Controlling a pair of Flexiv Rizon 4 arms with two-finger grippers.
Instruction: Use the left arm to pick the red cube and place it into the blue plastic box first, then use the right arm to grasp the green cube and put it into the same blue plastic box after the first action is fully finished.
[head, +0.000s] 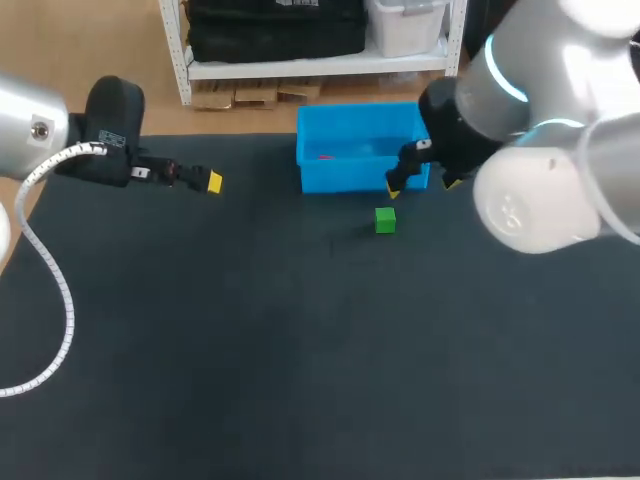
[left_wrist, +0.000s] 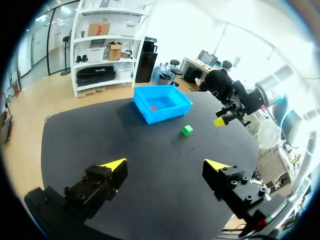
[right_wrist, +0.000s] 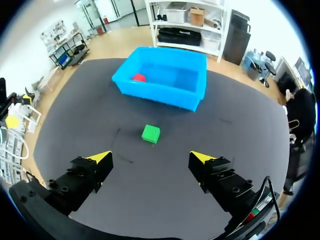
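Worktop (head: 300, 350): flat, covered in a dark matte sheet; the head view shows a light wood floor beyond its far edge.
Blue plastic box (head: 340, 178): smooth-walled, rectangular and open-topped. It stands upright at the far middle of the worktop, its long axis running side to side across the robot's front.
Red cube (right_wrist: 139, 77): small, lying on the floor of the blue plastic box, towards the end nearer the left arm. Too small to tell how its faces are turned.
Green cube (head: 385, 220): small, solid-coloured and sharp-edged. It sits flat on the worktop just in front of the box's near wall, apart from it. As a cube it has no long axis.
Left gripper (left_wrist: 166, 165): released, fingers spread wide with nothing between them. It is at the far left of the worktop, well apart from the box, and its black fingers with yellow tips point towards the box.
Right gripper (right_wrist: 151, 157): released and empty. It hangs by the box's near right corner, with the green cube ahead of it on the line between its fingers and not touching either.
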